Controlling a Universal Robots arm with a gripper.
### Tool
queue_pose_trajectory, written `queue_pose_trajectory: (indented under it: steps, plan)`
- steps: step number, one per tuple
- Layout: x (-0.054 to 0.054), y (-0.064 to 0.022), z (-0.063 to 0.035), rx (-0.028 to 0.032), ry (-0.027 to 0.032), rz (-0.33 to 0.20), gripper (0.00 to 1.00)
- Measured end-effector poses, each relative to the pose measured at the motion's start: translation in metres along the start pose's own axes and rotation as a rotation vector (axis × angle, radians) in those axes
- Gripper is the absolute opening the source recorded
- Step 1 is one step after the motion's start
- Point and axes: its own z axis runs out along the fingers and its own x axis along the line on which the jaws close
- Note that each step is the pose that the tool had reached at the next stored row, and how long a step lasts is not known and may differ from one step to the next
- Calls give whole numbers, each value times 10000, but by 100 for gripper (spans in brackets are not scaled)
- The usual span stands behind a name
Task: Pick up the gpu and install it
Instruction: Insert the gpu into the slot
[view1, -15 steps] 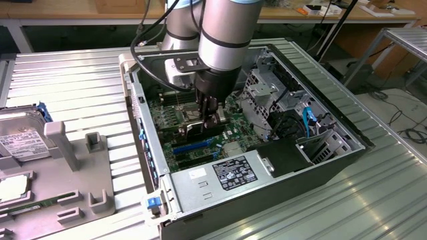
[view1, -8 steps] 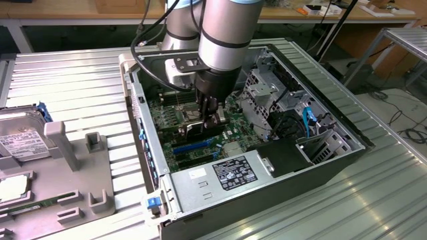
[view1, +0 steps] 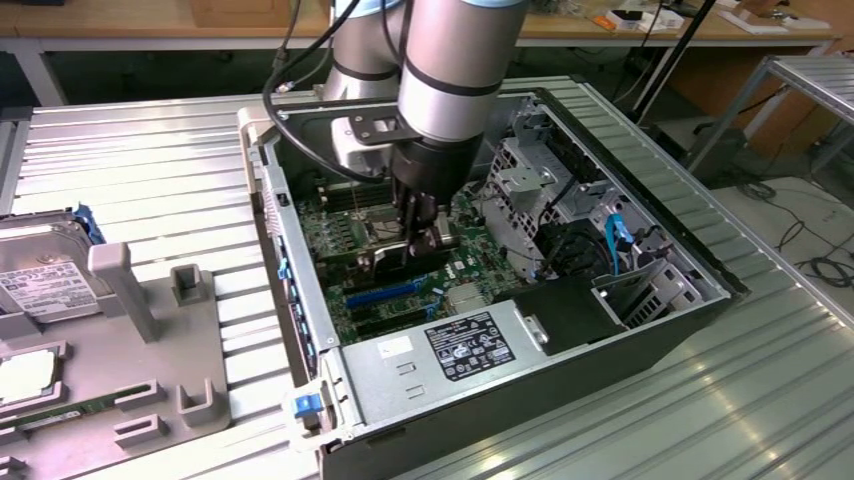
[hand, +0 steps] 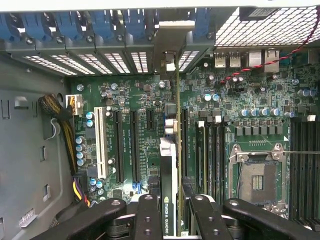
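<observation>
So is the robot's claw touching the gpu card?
Touching. In the wrist view the gripper has its fingers pressed against both sides of the gpu, which is seen edge-on.

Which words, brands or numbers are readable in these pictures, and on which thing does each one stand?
"NVIDIA QUADRO": on the edge of the gpu, which the gripper holds.
Power supply label: print too small to read.
Hard drive label: too small to read.
Motherboard, print beside the slots: too small to read.
</observation>
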Motion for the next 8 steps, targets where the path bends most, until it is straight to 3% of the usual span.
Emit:
queue_pose_trajectory:
  steps: [4,8]
  plan:
    - [0,-16,-1,-53,69,3,27]
    - [0,-15,0,-58,71,16,27]
